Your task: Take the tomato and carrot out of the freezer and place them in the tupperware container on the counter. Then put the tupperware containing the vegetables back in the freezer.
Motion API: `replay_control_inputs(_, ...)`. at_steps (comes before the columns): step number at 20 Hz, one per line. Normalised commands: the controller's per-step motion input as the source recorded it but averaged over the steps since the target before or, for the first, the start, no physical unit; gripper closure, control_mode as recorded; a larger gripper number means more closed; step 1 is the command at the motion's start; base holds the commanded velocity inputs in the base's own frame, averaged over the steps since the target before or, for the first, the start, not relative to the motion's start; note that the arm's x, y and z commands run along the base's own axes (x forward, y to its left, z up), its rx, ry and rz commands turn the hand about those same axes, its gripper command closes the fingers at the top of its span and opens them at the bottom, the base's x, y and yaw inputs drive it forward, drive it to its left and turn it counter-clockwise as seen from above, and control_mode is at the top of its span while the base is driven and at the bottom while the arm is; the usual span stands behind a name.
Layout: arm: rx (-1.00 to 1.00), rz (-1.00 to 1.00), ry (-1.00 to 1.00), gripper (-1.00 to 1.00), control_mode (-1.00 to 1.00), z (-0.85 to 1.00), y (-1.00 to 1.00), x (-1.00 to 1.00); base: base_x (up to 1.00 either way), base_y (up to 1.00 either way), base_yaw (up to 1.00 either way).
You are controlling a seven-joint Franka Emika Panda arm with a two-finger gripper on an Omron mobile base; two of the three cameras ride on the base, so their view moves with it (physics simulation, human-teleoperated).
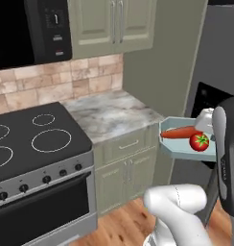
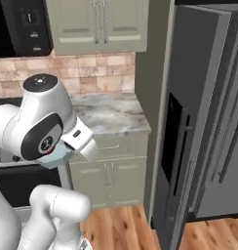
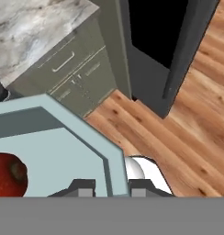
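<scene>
Clamped on the rim of the tupperware container (image 3: pixel 49 137) is the gripper (image 3: pixel 107 188), with the tomato (image 1: pixel 199 141) and carrot (image 1: pixel 180 132) carried inside, clear of the worktop (image 1: pixel 109 113). The return step is judged in hand; the tray must next be kept level and passed through the open freezer (image 2: pixel 199 127) door.

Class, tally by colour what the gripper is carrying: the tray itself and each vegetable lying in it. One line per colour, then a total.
Pale blue: 1, the container
Red: 1, the tomato
Orange-red: 1, the carrot
Total: 3, all held off the counter by the gripper, which grips the container's rim.
</scene>
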Motion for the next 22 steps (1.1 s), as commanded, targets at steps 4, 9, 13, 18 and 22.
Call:
replay_control_inputs(4,0.00,0.00,0.00,1.00,1.00,0.00,0.00,0.00,-0.82,0.30,-0.76)
replay_control_inputs(9,0.00,0.00,0.00,1.00,1.00,0.00,0.00,0.00,-0.86,0.17,-0.77)
replay_control_inputs(13,0.00,0.00,0.00,1.00,1.00,0.00,0.00,0.00,-0.77,0.00,-0.76)
replay_control_inputs(18,0.00,0.00,0.00,1.00,1.00,0.00,0.00,0.00,-0.61,0.00,-0.76)
replay_control_inputs(22,0.00,0.00,0.00,1.00,1.00,0.00,0.00,0.00,-0.42,0.00,-0.75)
